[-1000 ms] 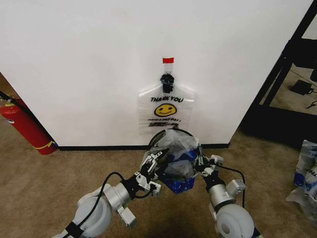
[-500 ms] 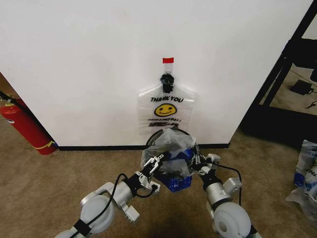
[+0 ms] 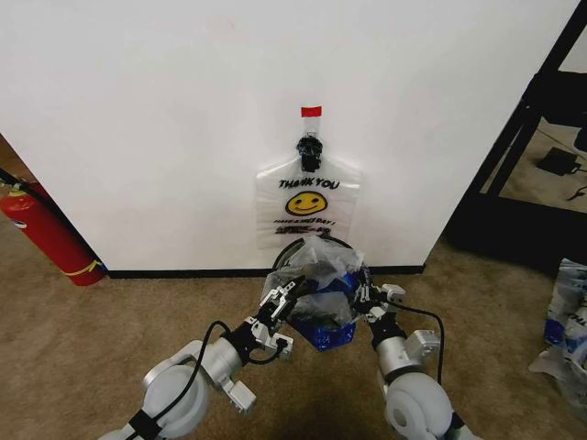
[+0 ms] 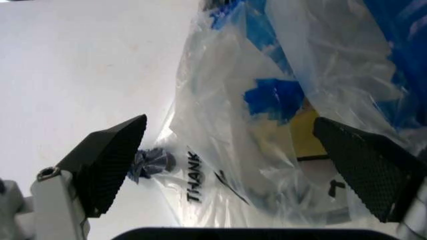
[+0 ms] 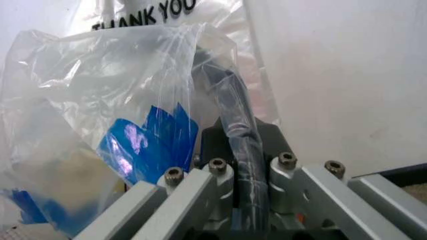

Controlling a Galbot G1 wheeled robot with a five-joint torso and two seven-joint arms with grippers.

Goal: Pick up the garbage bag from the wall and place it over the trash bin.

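Garbage bag [image 3: 316, 275]: a thin see-through plastic bag with blue patches, bunched up and held above the carpet at the foot of the far wall, between the two grippers.
Trash bin [image 3: 295, 246]: only a dark curved rim is seen, behind and above the bag's far edge; the rest is hidden by plastic, so how far the bag has been pulled over it cannot be told.
Left gripper [image 3: 286, 295]: placed at the bag's left edge. In the left wrist view its fingers [image 4: 110, 170] are spread wide, with plastic lying beyond them and nothing pinched.
Right gripper [image 3: 364, 295]: placed at the bag's right edge. In the right wrist view a twisted fold of plastic is seen running down between its fingers, so it is judged to be clamped on the bag.
Second bag [image 3: 307, 197]: a flat bag with a yellow smiley and "THANK YOU" lettering, hung from a dark clip [image 3: 310, 151] on the wall directly above, under a strip of red tape [image 3: 311, 111].
Change over the last second: both grippers have been drawn slightly inward, and the right elbow has been moved to the left, the left elbow barely at all. The bag has barely been shifted.
Meaning for the task: the bag is already off the wall and at the bin. With one side let go, the draping is judged to be in its last stage.
Off to the left: a red fire extinguisher [image 3: 46, 234], well apart from the work.
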